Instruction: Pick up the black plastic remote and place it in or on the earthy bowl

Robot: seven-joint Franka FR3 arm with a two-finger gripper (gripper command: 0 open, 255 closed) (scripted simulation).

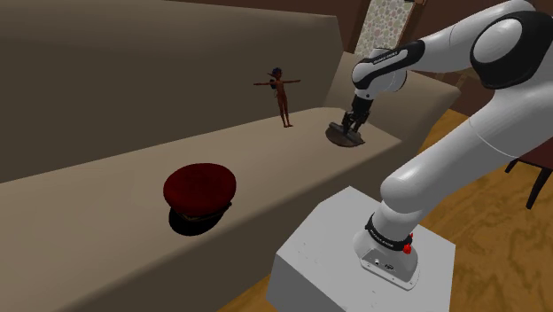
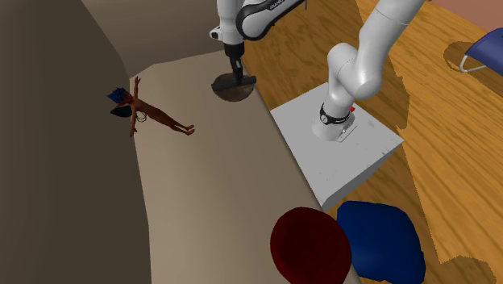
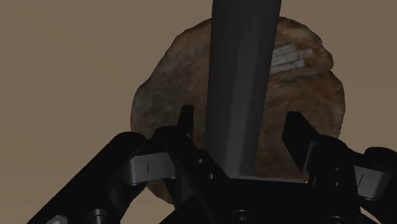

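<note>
Sofa seat point(image 1: 106, 177), wide and beige with a tall back of the same cloth, is the work surface. Beside it runs a wood plank floor point(image 2: 451, 161), and a strip of patterned wall point(image 1: 381, 22) shows past the sofa's end. The grey stand point(image 1: 328, 239) is on the floor against the seat's front edge. From it the white arm point(image 1: 461, 115) reaches out over the cushion. A blue cushion point(image 2: 379, 242) lies on the floor near the stand.

In the shoulder view a dark red cap point(image 1: 199, 188) rests on the seat at about eight o'clock from the bowl point(image 3: 165, 95), well apart from it. A small figurine point(image 1: 282, 96) stands at about ten o'clock from the bowl, nearer the sofa back.

The bowl is mottled brown and sits on the seat directly under the gripper point(image 3: 240, 124). The dark remote point(image 3: 242, 76) runs lengthwise between the fingers point(image 3: 186, 121) and out over the bowl. The fingers stand apart with a narrow gap on each side of it, so they grip nothing.

The frame edge cuts off the remote's far end, and the hand covers the bowl's near rim. Whether the remote touches the bowl cannot be told.
</note>
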